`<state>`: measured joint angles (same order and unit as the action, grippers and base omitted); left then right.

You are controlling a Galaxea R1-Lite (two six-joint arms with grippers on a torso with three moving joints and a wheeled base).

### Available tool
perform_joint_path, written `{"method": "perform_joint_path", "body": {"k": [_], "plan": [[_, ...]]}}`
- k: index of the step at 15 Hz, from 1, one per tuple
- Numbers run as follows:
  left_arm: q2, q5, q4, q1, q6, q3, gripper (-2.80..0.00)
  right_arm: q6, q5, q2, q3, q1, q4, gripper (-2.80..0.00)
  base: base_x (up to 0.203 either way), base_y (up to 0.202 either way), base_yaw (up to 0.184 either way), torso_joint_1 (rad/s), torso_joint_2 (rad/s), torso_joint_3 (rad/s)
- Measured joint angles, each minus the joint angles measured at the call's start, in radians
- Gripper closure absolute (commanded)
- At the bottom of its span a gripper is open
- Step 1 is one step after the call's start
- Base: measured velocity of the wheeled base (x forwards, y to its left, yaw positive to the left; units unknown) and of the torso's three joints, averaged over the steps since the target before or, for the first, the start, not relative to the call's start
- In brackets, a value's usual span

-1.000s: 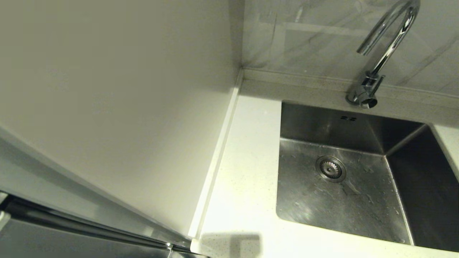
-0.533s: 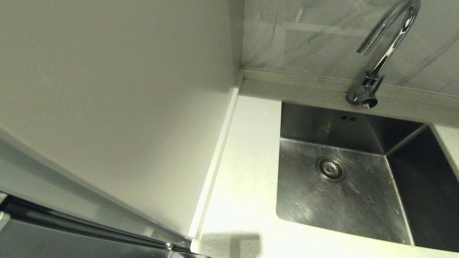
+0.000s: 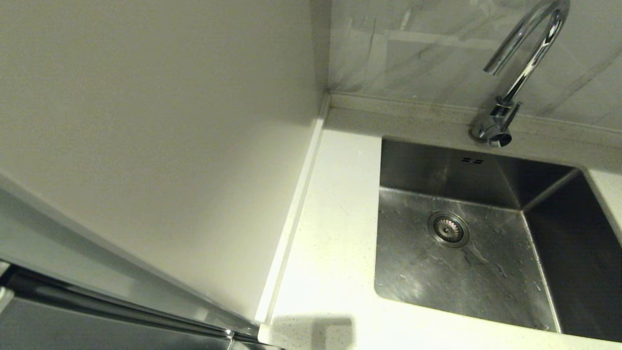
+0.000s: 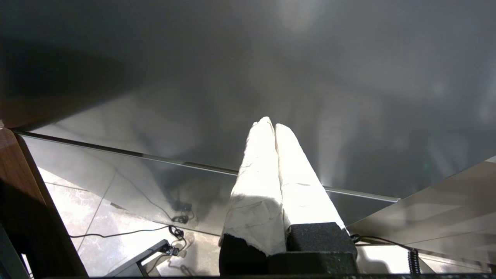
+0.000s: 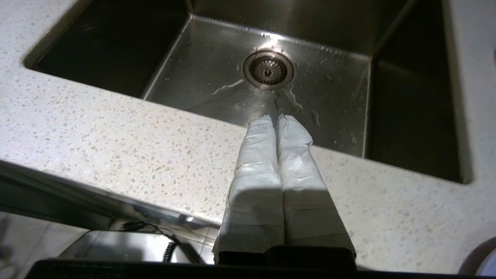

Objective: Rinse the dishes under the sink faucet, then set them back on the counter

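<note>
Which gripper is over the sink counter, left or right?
The right gripper: it points at the sink across the counter. The left gripper faces a dark panel.

At three o'clock in the head view, we lose the sink's (image 3: 486,272) right wall and corner past the frame edge, and the faucet's (image 3: 522,68) gooseneck arch is clipped at one o'clock. The counter (image 3: 330,233) runs off at six o'clock. In the right wrist view, we see only a sliver of a rounded pinkish rim (image 5: 478,257) at five o'clock, too cropped to identify. In the left wrist view, we cannot make out the dark, blurred surface (image 4: 248,69) from ten to two o'clock.
</note>
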<state>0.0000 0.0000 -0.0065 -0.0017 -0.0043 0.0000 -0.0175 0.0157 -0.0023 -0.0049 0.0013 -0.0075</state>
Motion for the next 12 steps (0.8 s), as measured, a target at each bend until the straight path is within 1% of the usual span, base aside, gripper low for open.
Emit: {"method": "perform_joint_path", "body": {"k": [2,3,12], "plan": [[0.000,0.000,0.000,0.000,0.000,0.000,0.00,0.044,0.006,0.000,0.003,0.000,-0.002,0.00,0.000,0.000,0.000,0.000,0.00,0.000],[0.000,0.000,0.000,0.000,0.000,0.000,0.00,0.050,0.007,0.000,0.004,0.000,-0.003,0.00,0.000,0.000,0.000,0.000,0.00,0.000],[0.000,0.000,0.000,0.000,0.000,0.000,0.00,0.051,0.007,0.000,0.005,0.000,-0.001,0.00,0.000,0.000,0.000,0.000,0.00,0.000]]}}
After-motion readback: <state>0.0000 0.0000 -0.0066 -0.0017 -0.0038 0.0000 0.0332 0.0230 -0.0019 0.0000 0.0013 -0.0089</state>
